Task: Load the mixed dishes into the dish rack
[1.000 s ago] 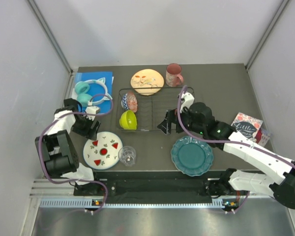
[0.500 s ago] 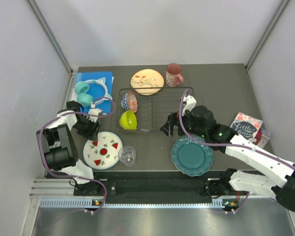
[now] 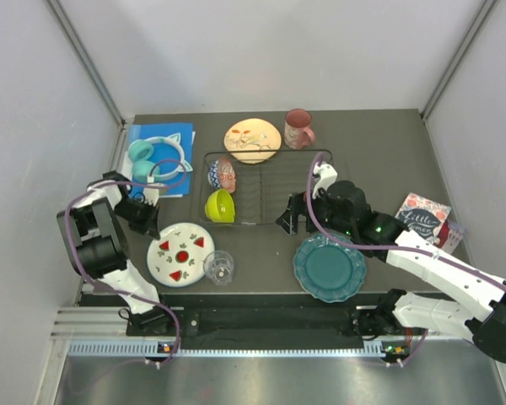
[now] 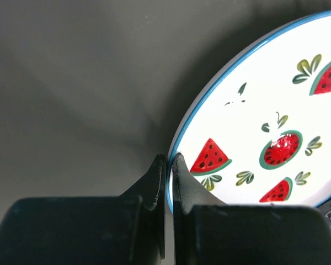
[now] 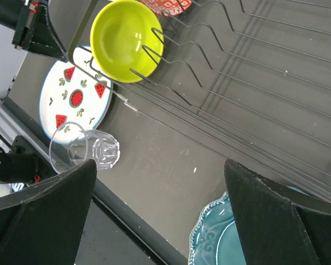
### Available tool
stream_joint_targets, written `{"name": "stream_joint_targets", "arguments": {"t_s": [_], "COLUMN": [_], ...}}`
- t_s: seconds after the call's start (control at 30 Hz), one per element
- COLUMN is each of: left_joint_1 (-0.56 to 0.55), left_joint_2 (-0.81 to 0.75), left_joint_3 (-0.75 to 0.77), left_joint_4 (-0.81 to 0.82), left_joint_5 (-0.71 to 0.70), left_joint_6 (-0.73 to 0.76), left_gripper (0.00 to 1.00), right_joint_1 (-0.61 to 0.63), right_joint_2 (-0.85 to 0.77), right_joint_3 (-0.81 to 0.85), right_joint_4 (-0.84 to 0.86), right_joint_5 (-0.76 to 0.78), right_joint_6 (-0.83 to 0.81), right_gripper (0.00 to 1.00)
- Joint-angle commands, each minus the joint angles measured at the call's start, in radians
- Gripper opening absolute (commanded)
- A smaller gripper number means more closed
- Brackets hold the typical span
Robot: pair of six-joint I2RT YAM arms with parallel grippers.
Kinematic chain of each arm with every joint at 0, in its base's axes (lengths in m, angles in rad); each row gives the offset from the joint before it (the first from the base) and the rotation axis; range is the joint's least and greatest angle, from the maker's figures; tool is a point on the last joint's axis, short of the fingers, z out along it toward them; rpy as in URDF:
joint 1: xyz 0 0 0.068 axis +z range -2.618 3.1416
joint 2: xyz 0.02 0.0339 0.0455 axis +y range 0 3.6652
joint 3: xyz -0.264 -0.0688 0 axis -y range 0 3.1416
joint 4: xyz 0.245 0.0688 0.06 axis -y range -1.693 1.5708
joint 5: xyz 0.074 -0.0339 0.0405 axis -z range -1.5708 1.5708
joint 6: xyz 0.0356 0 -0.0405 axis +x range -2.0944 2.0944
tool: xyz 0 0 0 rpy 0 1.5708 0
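Over the last second the left end effector (image 4: 169,163) was brought from wide to a tight pinch and its arm was moved only slightly. The white plate (image 3: 181,255) was nudged slightly. The right end effector (image 3: 291,218) was shifted a little to the right.

The left end effector was seen clamped on the white plate's blue rim at its far-left edge. The plate lay at the front left of the counter (image 3: 379,160), just beside the glass (image 3: 219,267). The right end effector was held wide and empty, by the rack's (image 3: 270,153) near-right corner.

The grasp on the white plate was judged just made. A lift would be called for next, with the plate tipped on edge and slotted between the rack's prongs, clear of the glass. Slippage could be expected from so thin a pinch on glazed ware.

The plate was round, shallow and glossy, painted with red watermelon slices. The rack was of thin black wire with zigzag prongs, and a shiny lime bowl (image 3: 220,205) and a red bowl (image 3: 223,175) were already stood in its left end. The teal plate (image 3: 330,267) was scalloped, the glass clear and faceted.
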Motion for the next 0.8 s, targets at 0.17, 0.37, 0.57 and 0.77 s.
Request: {"name": "stream_joint_targets", "arguments": {"t_s": [0.17, 0.37, 0.57, 0.77], "left_joint_1": [0.055, 0.075, 0.084, 0.084], "left_joint_2": [0.002, -0.082, -0.153, -0.284], "left_joint_3": [0.103, 0.199, 0.281, 0.295], "left_joint_4": [-0.013, -0.087, -0.139, -0.088], "left_joint_5": [-0.013, -0.042, -0.05, -0.018], "left_joint_6": [0.078, 0.102, 0.124, 0.119], "left_gripper": [0.0, 0.0, 0.0, 0.0], "right_joint_1": [0.009, 0.009, 0.015, 0.022], "right_joint_2": [-0.018, -0.019, -0.016, -0.005], "right_joint_3": [0.033, 0.023, 0.02, 0.027], "right_joint_4": [0.016, 0.039, 0.061, 0.069], "right_joint_5": [0.017, 0.015, 0.015, 0.006], "right_joint_6": [-0.005, -0.003, 0.002, -0.003], "right_gripper": [0.95, 0.94, 0.93, 0.91]}}
